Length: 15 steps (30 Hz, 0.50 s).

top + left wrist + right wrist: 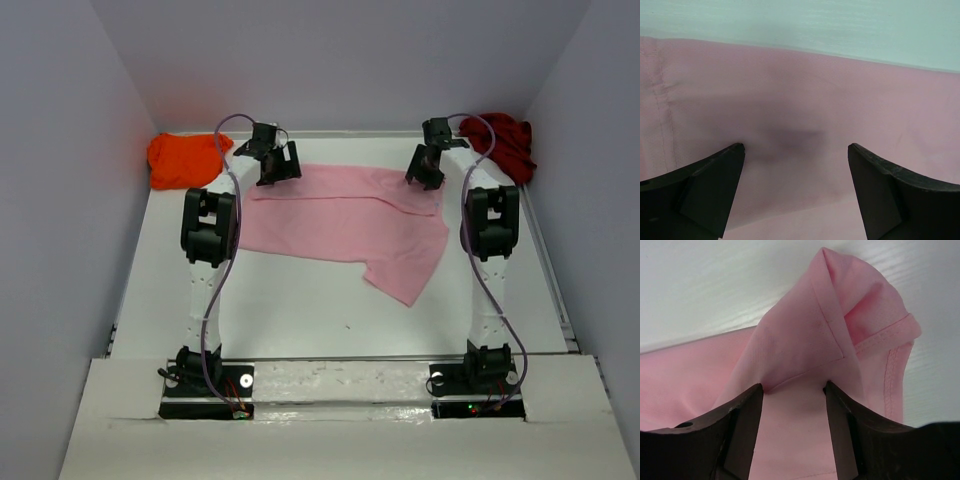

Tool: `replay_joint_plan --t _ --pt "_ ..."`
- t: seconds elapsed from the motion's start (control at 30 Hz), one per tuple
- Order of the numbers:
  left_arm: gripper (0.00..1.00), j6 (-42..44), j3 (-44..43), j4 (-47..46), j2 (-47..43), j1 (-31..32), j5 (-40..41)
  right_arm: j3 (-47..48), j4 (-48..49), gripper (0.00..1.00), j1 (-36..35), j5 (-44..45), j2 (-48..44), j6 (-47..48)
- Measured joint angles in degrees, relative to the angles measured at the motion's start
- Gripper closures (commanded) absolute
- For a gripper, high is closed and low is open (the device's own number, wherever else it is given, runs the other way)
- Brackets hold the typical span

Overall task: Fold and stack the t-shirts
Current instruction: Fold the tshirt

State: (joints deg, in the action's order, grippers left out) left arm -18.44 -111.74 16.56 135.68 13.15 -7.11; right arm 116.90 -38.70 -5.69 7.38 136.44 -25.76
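Observation:
The light pink t-shirt (340,220) lies spread across the far middle of the white table (300,315), with one part hanging toward the near right. My left gripper (280,166) is over its far left edge; in the left wrist view it (796,150) is open wide just above flat pink cloth (800,95). My right gripper (425,172) is at the shirt's far right corner; in the right wrist view it (794,387) is open, with a raised fold of the pink hem (805,335) between the fingers. The orange t-shirt (185,160) and the dark red t-shirt (505,142) lie bunched.
The orange shirt sits in the back left corner and the dark red one in the back right corner, both against the grey walls. The walls close in the table at the back and on both sides. Bare white table lies in front of the pink shirt.

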Motion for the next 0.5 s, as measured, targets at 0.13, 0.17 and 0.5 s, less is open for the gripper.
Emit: replay_joint_plan --t 0.13,0.17,0.5 --pt "0.01 0.2 0.0 0.1 0.0 -0.2 0.0 5.4 -1.6 0.41 0.0 0.3 3.0 0.0" --pt "0.01 0.2 -0.2 0.4 0.0 -0.3 0.0 6.8 -2.2 0.41 0.0 0.3 3.7 -0.1" --pt "0.01 1.1 -6.5 2.8 3.5 -2.2 0.1 16.3 -4.0 0.42 0.6 -1.7 9.1 -0.2"
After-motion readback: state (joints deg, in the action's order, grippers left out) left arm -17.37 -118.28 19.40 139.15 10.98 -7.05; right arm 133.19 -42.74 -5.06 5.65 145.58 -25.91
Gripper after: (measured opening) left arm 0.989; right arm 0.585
